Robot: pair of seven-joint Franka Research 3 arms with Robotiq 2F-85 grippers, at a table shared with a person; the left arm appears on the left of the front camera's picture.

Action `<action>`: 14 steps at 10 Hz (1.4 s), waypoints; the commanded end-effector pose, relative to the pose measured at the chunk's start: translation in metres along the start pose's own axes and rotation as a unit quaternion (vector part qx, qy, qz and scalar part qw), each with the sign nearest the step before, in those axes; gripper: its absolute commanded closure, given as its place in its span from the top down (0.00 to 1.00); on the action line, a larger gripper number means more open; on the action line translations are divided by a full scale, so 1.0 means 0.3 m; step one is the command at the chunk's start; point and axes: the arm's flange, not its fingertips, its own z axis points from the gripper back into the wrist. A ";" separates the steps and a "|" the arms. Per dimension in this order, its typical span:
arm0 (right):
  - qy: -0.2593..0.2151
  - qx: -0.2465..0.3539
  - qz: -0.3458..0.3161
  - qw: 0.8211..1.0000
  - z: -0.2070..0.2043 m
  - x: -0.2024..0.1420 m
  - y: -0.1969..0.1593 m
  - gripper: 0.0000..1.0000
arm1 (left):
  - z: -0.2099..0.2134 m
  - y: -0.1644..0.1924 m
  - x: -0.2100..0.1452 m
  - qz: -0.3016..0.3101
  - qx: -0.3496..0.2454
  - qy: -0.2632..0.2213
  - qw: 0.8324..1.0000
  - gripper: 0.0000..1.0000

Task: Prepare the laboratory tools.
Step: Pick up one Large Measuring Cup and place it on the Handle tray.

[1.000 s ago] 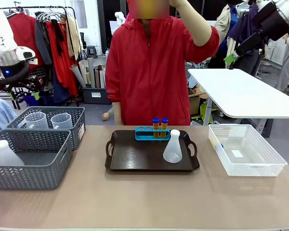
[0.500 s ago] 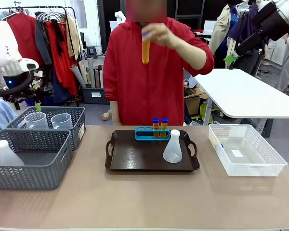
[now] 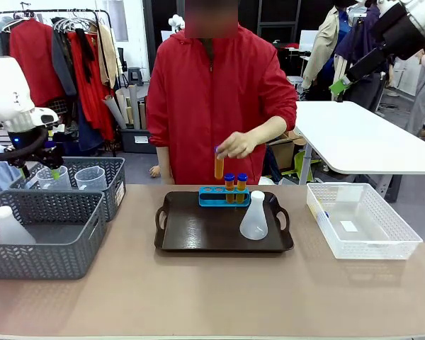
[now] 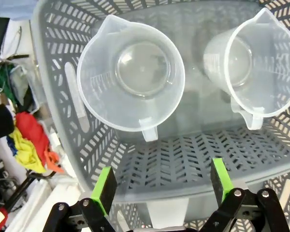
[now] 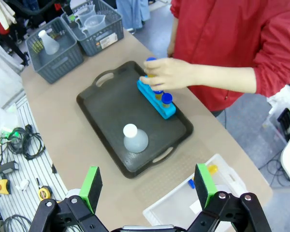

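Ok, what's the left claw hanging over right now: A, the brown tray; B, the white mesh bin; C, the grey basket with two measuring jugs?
C: the left wrist view looks down past the open left claw into the grey basket, which holds two clear measuring jugs.

Bright, even indoor light, soft shadows, sharp focus; wrist views bend at edges.

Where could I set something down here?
The tray is bare on its left half, from handle to the flask. So is the table in front of it. Crowded: the tray's far edge, with the rack and the person's hand holding a test tube over it.
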 end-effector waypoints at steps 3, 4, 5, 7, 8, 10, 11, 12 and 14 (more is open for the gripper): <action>-0.002 0.003 0.003 1.000 0.003 0.000 0.004 1.00 | -0.073 0.032 0.033 -0.009 -0.007 -0.008 1.000 1.00; -0.002 0.003 0.003 1.000 0.003 0.000 0.004 1.00 | -0.096 0.039 0.046 -0.002 -0.007 -0.006 1.000 1.00; -0.002 0.003 0.003 1.000 0.003 0.000 0.004 1.00 | -0.112 0.044 0.054 0.002 -0.011 -0.007 1.000 1.00; -0.002 0.003 0.003 1.000 0.003 0.000 0.004 1.00 | -0.128 0.057 0.067 0.012 -0.010 -0.013 1.000 1.00; -0.002 0.003 0.003 1.000 0.003 0.000 0.004 1.00 | -0.142 0.057 0.073 0.015 -0.010 -0.007 1.000 1.00; -0.002 0.003 0.003 1.000 0.003 0.000 0.004 1.00 | -0.169 0.075 0.087 0.021 -0.008 -0.003 1.000 1.00; -0.002 0.003 0.003 1.000 0.003 0.000 0.004 1.00 | -0.174 0.077 0.093 0.024 -0.008 -0.002 1.000 1.00; -0.002 0.003 0.003 1.000 0.003 0.000 0.004 1.00 | -0.185 0.077 0.101 0.028 -0.006 0.000 1.000 1.00; -0.002 0.003 0.003 1.000 0.003 0.000 0.004 1.00 | -0.200 0.083 0.113 0.029 -0.002 0.004 1.000 1.00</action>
